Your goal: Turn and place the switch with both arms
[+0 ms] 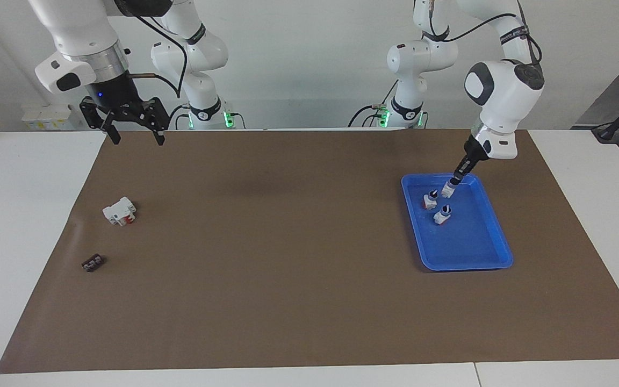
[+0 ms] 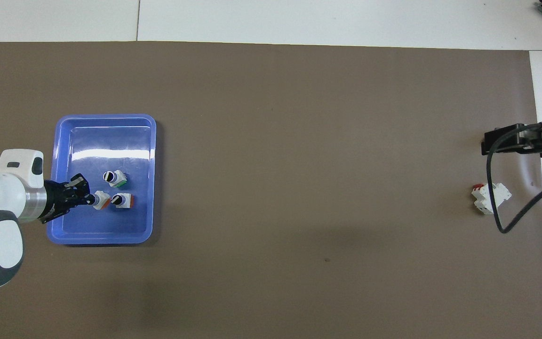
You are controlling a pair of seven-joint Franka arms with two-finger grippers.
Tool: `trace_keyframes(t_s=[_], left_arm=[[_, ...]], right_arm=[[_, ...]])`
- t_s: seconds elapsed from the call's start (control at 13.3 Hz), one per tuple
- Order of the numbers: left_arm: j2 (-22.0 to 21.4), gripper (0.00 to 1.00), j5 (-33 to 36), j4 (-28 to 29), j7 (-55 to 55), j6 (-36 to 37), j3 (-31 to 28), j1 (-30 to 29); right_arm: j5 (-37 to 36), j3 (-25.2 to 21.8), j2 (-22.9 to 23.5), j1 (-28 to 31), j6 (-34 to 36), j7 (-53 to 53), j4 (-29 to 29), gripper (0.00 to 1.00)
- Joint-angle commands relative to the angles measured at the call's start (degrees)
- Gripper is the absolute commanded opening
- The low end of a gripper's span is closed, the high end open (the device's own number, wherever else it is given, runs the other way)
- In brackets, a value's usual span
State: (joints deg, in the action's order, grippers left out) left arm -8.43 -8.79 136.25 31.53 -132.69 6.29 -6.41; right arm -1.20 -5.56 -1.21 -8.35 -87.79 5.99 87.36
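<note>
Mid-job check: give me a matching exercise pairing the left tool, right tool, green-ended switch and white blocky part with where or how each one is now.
1. left tool
2. right tool
3. green-ended switch
4. white blocky part

A. lying on the brown mat
B. open, waiting above the mat's edge
C. resting in the blue tray
D. shut on the switch over the tray

Pairs: 1-D, 2-B, 3-C, 4-A
</note>
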Motion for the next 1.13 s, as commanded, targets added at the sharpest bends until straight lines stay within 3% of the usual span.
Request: trace_keyframes(t_s=[0.0,0.23,0.6,0.75,0.9,0.98,1.05], left_arm=[[2.62,0.00,0.88,-0.11,-4.53,-4.94,-0.05,0.26],[2.71,0.00,0.88,-0.11,-8.94,-4.68,0.03,0.34],[2.63,0.25,0.88,-2.99,-14.55,1.71,-0.05,2.36],[2.80,0.51,0.88,-7.48,-19.91,4.63,-0.05,2.98],[2.19,0.91,0.88,-8.98,-25.00,4.46,-0.05,3.07],[1.84,0.98,0.88,-10.20,-26.94,4.46,-0.05,3.07],[1.40,0.98,0.88,-12.39,-28.44,4.72,0.03,3.15]], right_arm=[[-0.73,0.55,-0.90,0.70,0.86,-1.33,0.62,1.00],[-0.47,0.38,-1.25,1.14,0.95,-1.15,1.41,1.00],[-0.47,-1.12,-1.43,0.44,1.39,-1.15,1.41,1.00],[-0.38,-1.12,-1.95,0.79,1.66,-1.07,2.20,1.00],[-0.47,-1.12,-2.13,0.79,1.74,-1.07,2.90,1.00],[-0.47,-1.12,-2.39,0.79,1.74,-1.07,3.08,1.00],[-0.47,-1.12,-2.48,0.79,1.83,-1.07,3.08,1.00]])
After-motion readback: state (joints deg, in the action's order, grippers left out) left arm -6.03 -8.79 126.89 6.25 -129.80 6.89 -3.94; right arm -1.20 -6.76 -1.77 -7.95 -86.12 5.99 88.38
